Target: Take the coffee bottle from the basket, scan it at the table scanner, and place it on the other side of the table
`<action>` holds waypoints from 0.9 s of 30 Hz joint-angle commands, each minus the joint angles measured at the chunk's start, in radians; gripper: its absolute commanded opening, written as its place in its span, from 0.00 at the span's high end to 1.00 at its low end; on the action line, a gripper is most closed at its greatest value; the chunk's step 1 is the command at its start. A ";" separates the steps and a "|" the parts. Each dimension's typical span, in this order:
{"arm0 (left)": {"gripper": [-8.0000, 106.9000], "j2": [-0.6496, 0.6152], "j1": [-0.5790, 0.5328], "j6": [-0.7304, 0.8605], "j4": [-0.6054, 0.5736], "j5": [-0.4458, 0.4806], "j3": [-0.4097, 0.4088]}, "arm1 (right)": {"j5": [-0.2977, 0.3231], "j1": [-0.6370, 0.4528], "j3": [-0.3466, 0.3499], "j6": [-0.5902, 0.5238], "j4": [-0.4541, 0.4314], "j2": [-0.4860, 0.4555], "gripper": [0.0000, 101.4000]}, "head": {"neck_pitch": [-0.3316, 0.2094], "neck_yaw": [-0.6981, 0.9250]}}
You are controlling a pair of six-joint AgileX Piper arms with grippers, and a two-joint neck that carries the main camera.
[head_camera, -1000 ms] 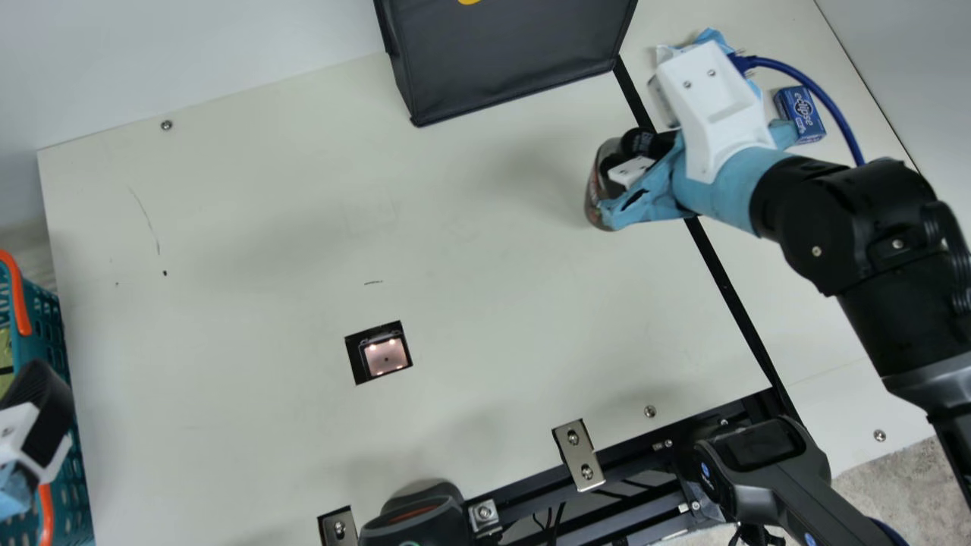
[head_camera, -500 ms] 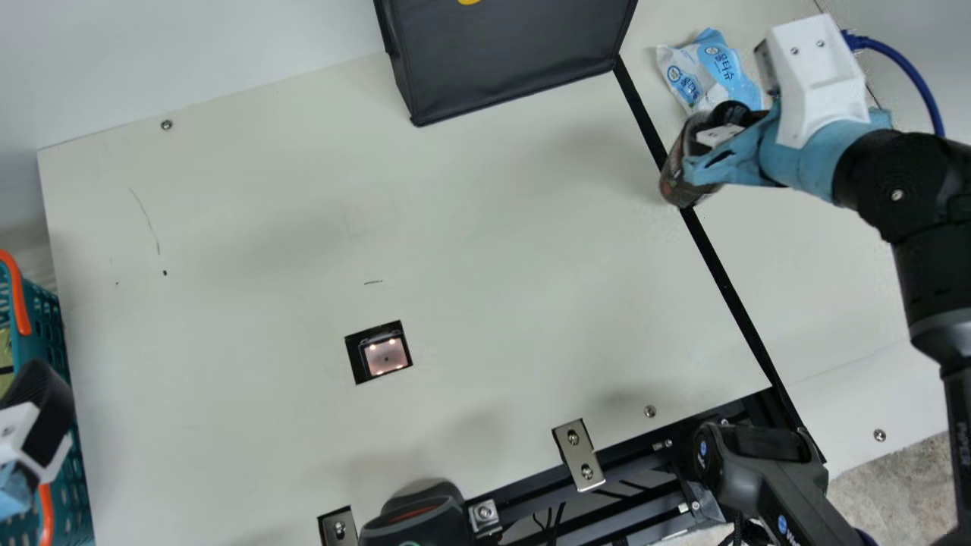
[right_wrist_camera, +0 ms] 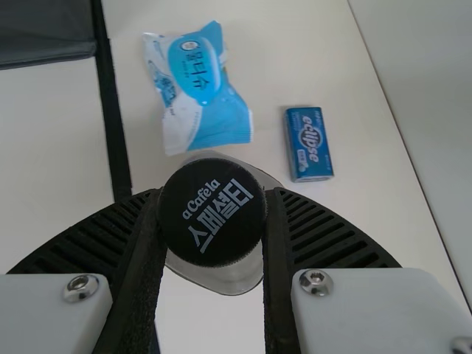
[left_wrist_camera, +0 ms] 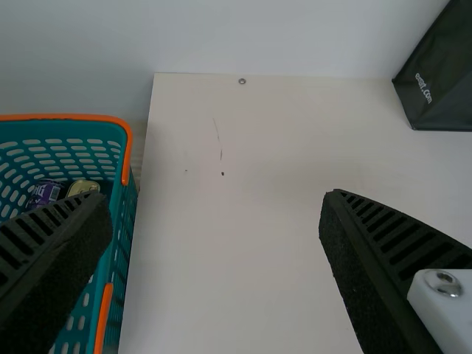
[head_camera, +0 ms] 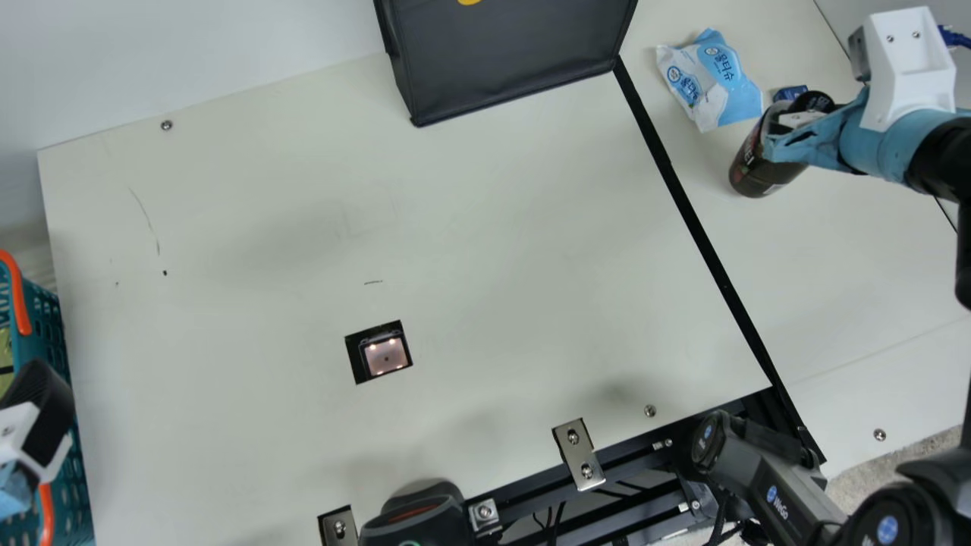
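Bottle (head_camera: 760, 168) partly behind right end effector (head_camera: 789, 133)

Light on the bench (head_camera: 531, 250) was bright, diffuse, fairly even in main view; couldn't tell the source. Shadows were broad, soft-edged, faint. Scanner window (head_camera: 386, 356) glowed with small hot spots. Left wrist view was a bit dimmer; screw head (left_wrist_camera: 443, 282) glinted there.

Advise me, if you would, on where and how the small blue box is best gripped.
I would grip the box across its middle from above, one finger at each long side: it lies flat and is narrower that way. The right gripper holds the bottle, so it should probably set that down first.
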 commanded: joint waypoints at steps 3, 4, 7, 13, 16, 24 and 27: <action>0.15 0.000 0.000 0.000 0.000 0.000 0.000 | 0.001 -0.032 -0.002 -0.055 0.040 0.022 1.00 | -0.026 -0.002; 0.15 0.000 0.000 0.000 0.000 0.000 0.000 | -0.001 -0.037 -0.003 -0.066 0.051 0.028 1.00 | -0.026 -0.002; 0.15 0.000 0.000 0.000 0.000 0.000 0.000 | -0.008 -0.046 -0.002 -0.092 0.081 0.043 1.00 | -0.026 -0.002; 0.15 0.000 0.000 0.000 0.000 0.000 0.000 | -0.035 -0.046 0.008 -0.130 0.125 0.066 1.00 | -0.026 -0.002; 0.15 0.000 0.000 0.000 0.000 0.000 0.000 | -0.049 -0.040 0.014 -0.138 0.133 0.074 1.00 | -0.026 -0.002; 0.15 0.000 0.000 0.000 0.000 0.000 0.000 | -0.077 -0.024 0.029 -0.140 0.144 0.087 0.94 | -0.026 -0.002; 0.15 0.000 0.000 0.000 0.000 0.000 0.000 | -0.083 -0.021 0.032 -0.138 0.146 0.090 0.84 | -0.026 -0.002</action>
